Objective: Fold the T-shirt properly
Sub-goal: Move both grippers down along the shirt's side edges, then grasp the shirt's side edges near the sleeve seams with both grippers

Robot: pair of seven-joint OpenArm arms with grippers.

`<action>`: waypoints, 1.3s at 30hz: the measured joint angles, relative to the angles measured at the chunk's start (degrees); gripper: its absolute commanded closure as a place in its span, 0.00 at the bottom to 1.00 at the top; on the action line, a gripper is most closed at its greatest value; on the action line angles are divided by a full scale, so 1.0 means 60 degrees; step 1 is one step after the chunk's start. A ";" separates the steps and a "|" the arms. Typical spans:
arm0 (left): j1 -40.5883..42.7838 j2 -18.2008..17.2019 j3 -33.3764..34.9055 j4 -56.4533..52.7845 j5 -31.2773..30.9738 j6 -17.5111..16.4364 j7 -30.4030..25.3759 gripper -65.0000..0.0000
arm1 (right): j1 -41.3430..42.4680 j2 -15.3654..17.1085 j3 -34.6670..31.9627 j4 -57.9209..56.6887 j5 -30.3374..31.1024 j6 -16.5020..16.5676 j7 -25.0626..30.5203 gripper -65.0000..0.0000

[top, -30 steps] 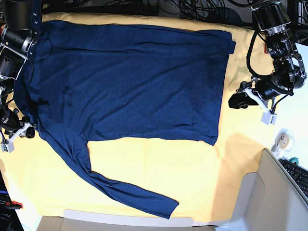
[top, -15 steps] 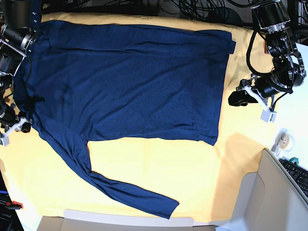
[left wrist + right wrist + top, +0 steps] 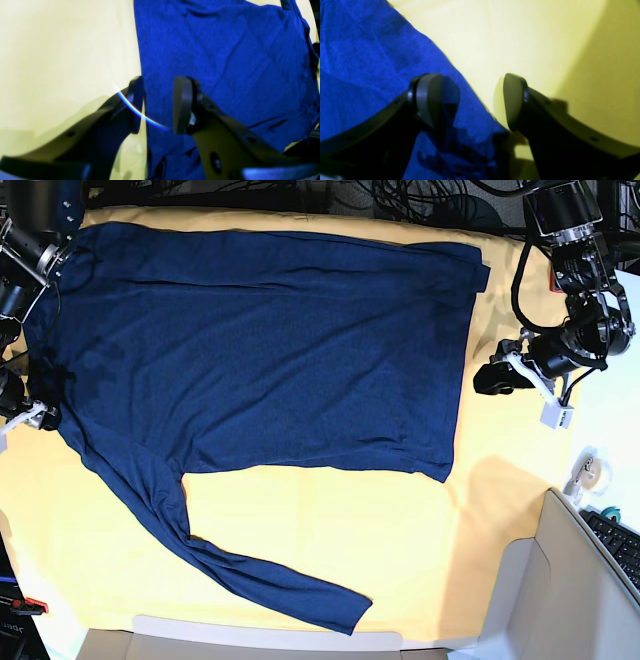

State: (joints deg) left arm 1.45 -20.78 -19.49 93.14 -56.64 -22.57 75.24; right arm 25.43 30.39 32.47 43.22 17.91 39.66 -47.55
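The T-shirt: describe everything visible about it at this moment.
The T-shirt is a plain dark navy long-sleeved top of thin, soft-looking knit, without print. It lies spread nearly flat on the yellow cloth, with slight wrinkles. One sleeve trails diagonally across the cloth toward the near edge; the other looks folded in along the far edge. The open right gripper straddles its edge, one finger over the fabric, gripping nothing. The open left gripper hovers at the opposite edge, holding nothing.

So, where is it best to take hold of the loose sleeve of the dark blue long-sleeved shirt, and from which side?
Grip the dark blue long-sleeved shirt at the cuff of its loose sleeve, coming from above. The sleeve lies flat and diagonal on the yellow cloth, and its free end probably lifts most easily for folding.
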 measured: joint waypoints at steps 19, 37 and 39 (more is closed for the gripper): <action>-0.0007 0.0011 0.0000 0.0000 -0.0015 0.0000 -0.0007 0.69 | 0.0324 -0.0627 -0.0029 -0.0149 0.0040 0.0004 0.0233 0.42; -0.0007 0.0015 0.0000 0.0000 -0.0011 -0.0004 0.0000 0.69 | 0.0448 -0.0878 -0.0823 -0.0546 0.0284 -0.0025 0.0710 0.77; -0.0004 0.0015 0.0000 0.0000 -0.0007 0.0000 0.0000 0.69 | 0.0448 -0.0980 -0.0918 -0.0546 0.0295 -0.0033 0.0729 0.90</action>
State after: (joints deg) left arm 1.43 -20.69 -19.49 93.14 -56.69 -22.57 75.24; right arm 28.12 24.51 26.96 39.94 19.68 39.46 -43.18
